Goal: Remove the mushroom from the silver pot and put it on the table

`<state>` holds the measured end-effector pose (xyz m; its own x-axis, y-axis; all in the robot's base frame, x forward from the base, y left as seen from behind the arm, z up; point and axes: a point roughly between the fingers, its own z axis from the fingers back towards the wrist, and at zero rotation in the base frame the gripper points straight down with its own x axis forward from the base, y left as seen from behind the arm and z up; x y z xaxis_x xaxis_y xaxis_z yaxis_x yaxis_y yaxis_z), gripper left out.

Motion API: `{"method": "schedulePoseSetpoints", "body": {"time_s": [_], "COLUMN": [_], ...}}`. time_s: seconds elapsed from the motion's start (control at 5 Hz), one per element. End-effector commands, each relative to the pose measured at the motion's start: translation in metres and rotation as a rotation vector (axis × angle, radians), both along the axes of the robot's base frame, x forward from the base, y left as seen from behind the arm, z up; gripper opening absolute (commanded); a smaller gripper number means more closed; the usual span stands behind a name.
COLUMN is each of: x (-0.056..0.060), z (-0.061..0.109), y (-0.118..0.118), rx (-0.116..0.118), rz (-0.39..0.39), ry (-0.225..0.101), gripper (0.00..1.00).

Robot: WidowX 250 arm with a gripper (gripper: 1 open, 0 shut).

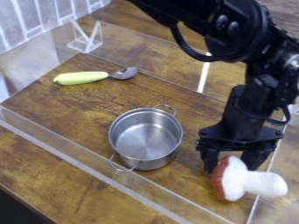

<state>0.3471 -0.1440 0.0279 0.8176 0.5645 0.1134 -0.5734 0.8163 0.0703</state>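
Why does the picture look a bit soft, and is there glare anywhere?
In the camera view, everything is slightly soft and low in detail; the silver pot throws bright reflections off its rim and inside, pale streaks of glare run along the clear acrylic walls, and the dark gripper over the mushroom shows little detail.

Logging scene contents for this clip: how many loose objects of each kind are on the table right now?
Silver pot: 1
Mushroom: 1
Yellow-handled spoon: 1
Total: 3
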Motion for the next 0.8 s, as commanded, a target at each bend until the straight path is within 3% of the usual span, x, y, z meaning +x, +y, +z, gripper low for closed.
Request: {"method": "schedulePoseSetpoints", "body": {"time_s": [0.0, 0.4, 0.6], "x": [0.007, 0.011, 0.014], "z": [0.007, 0.006, 0.031], "y": [0.013, 0.029, 0.028], "rx": [-0.003, -0.005, -0.014], "rz": [0.022, 0.082, 0.122], "ry": [0.006, 0.055, 0.03], "gripper": [1.0, 1.0, 1.0]}}
